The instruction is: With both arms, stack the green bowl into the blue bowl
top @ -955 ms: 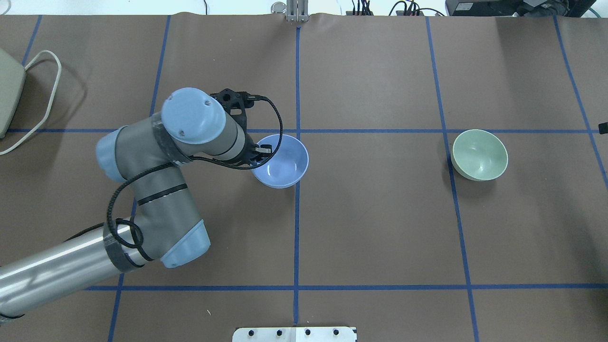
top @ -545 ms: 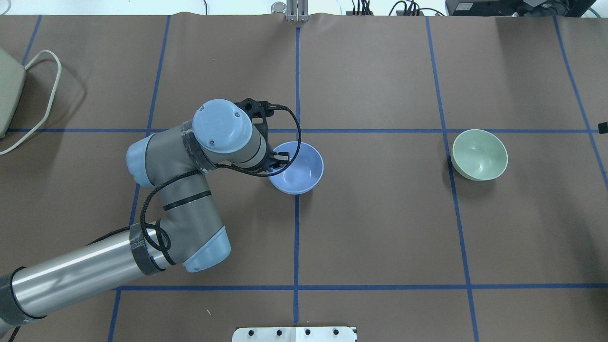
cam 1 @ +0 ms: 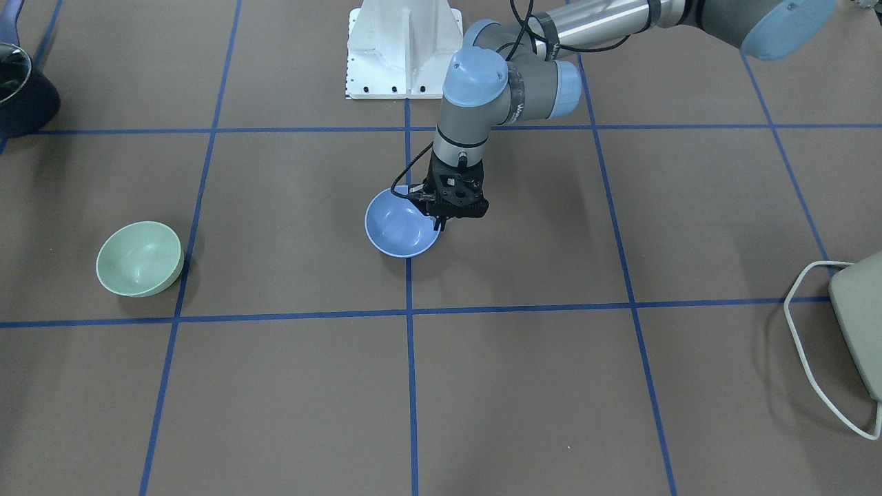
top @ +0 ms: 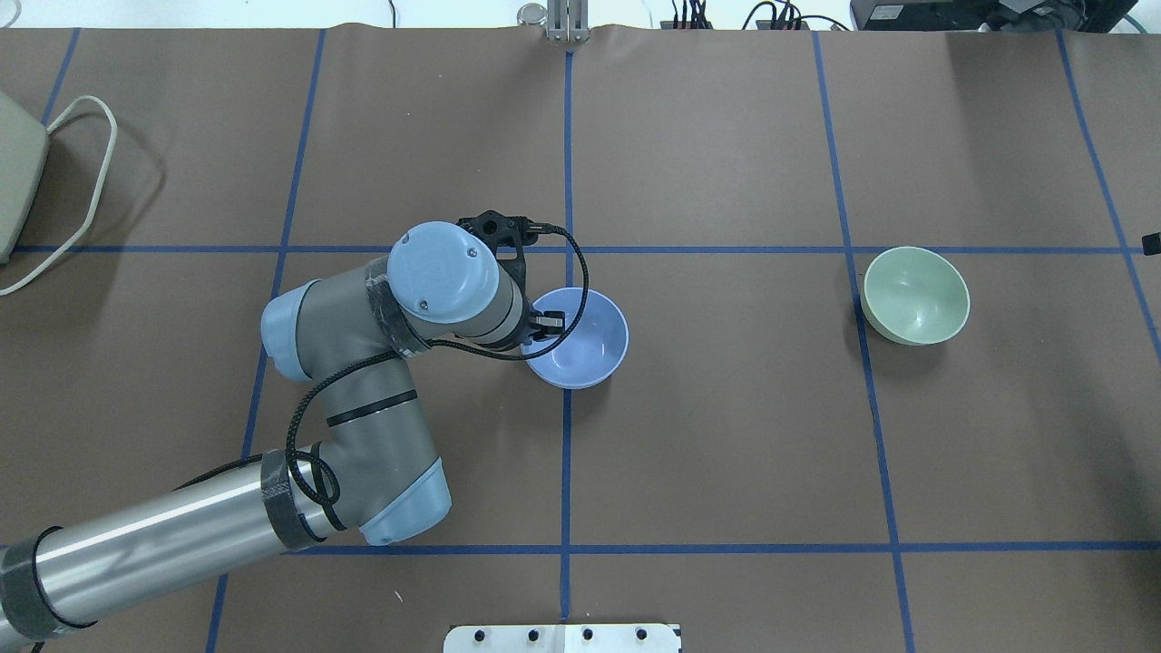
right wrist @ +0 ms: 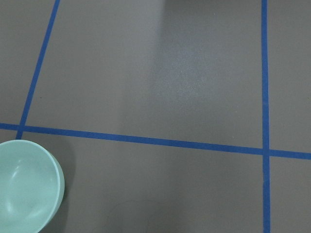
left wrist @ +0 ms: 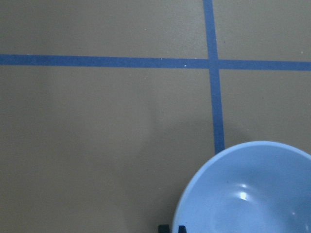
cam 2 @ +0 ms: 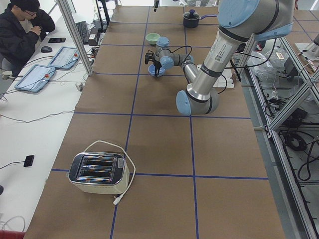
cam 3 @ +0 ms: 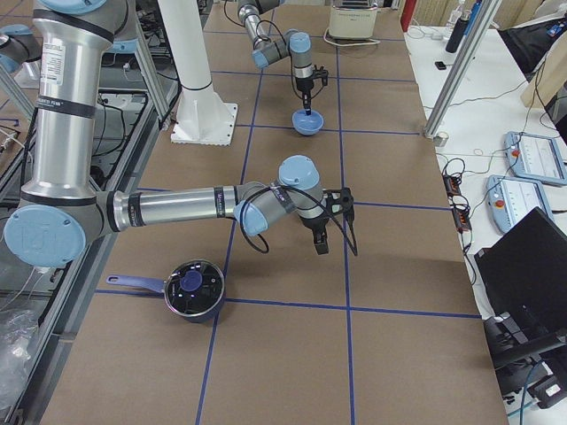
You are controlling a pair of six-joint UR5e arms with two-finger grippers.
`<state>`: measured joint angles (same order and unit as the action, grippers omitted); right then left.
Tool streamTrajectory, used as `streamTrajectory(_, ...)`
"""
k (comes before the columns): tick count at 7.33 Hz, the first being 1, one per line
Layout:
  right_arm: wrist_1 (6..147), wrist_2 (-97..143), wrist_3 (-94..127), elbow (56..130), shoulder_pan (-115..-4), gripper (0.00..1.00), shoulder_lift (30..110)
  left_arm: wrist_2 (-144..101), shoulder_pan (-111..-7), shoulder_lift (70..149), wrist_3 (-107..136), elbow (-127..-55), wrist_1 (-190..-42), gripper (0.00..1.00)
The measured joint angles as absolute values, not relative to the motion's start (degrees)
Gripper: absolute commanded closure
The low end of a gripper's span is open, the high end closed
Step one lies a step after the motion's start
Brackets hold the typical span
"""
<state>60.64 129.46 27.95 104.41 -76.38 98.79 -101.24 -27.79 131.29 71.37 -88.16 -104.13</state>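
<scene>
The periwinkle-blue bowl (top: 585,340) sits upright at the table's centre line, also in the front view (cam 1: 402,232). My left gripper (top: 544,324) is shut on its left rim, one finger inside and one outside; the left wrist view shows the bowl (left wrist: 252,194) beside the fingertips (left wrist: 172,228). The pale green bowl (top: 916,295) stands alone at the right, upright and empty (cam 1: 140,258); it shows at the lower left of the right wrist view (right wrist: 24,187). My right gripper (cam 3: 319,246) shows only in the exterior right view and at the top edge of the exterior left view, pointing down above the table; I cannot tell whether it is open.
A toaster with a white cord (top: 14,181) stands at the table's left edge (cam 2: 97,172). A dark pot with a lid (cam 3: 193,288) sits at the right end. The white base column (cam 1: 403,48) is behind the blue bowl. An operator (cam 2: 22,30) sits beside the table.
My left arm has moved to the right with the blue bowl in its grip, carrying it across the centre line. The green bowl has not moved.
</scene>
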Motion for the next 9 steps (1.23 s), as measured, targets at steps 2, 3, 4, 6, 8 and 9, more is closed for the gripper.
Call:
streamTrajectory(2, 60.6, 129.5, 27.9, 104.4, -76.4, 0.00, 98.8, -101.2, -27.7, 131.1, 71.2, -88.2, -104.3, 0.19)
streamTrajectory(3, 60.6, 129.6, 27.9, 104.4, -76.4, 0.00, 98.8, -101.2, -27.7, 130.9, 71.1, -88.2, -104.7, 0.03)
streamTrajectory(4, 60.6, 129.6, 28.0, 104.4, -76.4, 0.00, 98.8, -101.2, -27.8, 130.8, 71.0, -88.9, -104.9, 0.03)
streamTrajectory(6, 60.6, 129.7, 28.2, 104.5, -76.4, 0.00, 98.7, -102.7, -30.2, 129.6, 70.7, -95.3, -101.7, 0.02)
streamTrajectory(8, 60.6, 129.7, 32.6, 104.9, -75.5, 0.00, 98.0, -109.8, -37.1, 124.8, 64.4, -107.4, -90.9, 0.01)
streamTrajectory(9, 60.6, 129.6, 36.2, 105.5, -74.1, 0.00, 97.5, -113.3, -41.8, 121.5, 57.1, -112.9, -85.7, 0.01)
